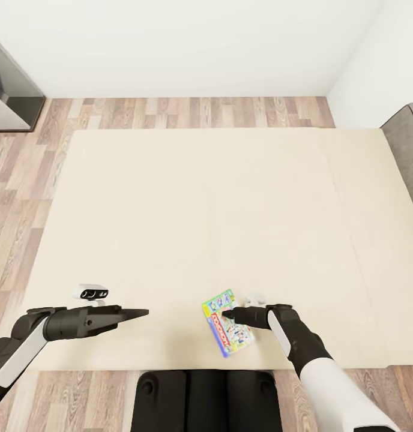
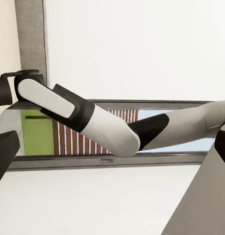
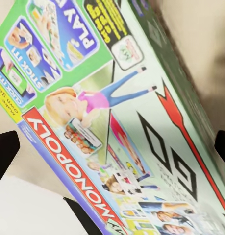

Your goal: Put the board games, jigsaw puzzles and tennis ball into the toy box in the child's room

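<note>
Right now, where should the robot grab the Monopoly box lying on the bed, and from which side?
Probably by its long edges, coming straight down from above. The Monopoly box lies flat on the bed, so only its thin sides offer a pinch; its wide printed face would not fit between the fingers. The right pincer already sits over the box's upper half.

Head camera: we look steeply down over the bed (image 1: 200, 210). Right wrist sits close above the Monopoly box (image 3: 117, 122), shared with the head view (image 1: 227, 323). Left wrist faces a window (image 2: 156, 127).
</note>
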Controlling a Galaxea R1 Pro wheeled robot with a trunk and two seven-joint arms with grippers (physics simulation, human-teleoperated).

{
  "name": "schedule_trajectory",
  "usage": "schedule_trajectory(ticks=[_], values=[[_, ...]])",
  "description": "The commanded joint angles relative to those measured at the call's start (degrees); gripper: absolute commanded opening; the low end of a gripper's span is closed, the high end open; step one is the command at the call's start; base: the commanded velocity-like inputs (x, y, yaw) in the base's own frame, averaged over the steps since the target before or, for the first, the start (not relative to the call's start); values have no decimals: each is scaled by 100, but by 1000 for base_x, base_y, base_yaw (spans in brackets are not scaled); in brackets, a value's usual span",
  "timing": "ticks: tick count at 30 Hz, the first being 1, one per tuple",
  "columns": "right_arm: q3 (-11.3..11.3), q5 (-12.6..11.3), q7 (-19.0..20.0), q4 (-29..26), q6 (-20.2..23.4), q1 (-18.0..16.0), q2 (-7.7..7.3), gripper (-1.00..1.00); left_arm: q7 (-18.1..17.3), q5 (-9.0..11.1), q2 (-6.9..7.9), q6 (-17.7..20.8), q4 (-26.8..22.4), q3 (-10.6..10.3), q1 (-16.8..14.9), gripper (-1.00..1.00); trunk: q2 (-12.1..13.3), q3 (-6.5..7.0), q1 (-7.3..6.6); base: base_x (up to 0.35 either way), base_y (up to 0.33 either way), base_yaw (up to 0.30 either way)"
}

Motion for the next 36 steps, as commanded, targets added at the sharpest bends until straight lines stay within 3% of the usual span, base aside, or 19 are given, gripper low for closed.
schedule_trajectory(ticks=[1,13,26,36], values=[[4,-55,-20,-7,38,-1,-1,100,-2,39,7,60,2,-17,-5,100,-9,-6,3,0,144,0],[4,-55,-13,-7,39,-1,-1,100,-2,40,8,58,2,-17,-5,100,-9,-6,3,0,154,0],[32,-38,-12,21,74,-1,-37,100,-2,40,15,52,2,-17,-5,100,-9,-6,3,0,14,0],[47,-30,-7,28,432,-1,-126,100,-2,40,15,51,2,-17,-5,100,-9,-6,3,0,0,0]])
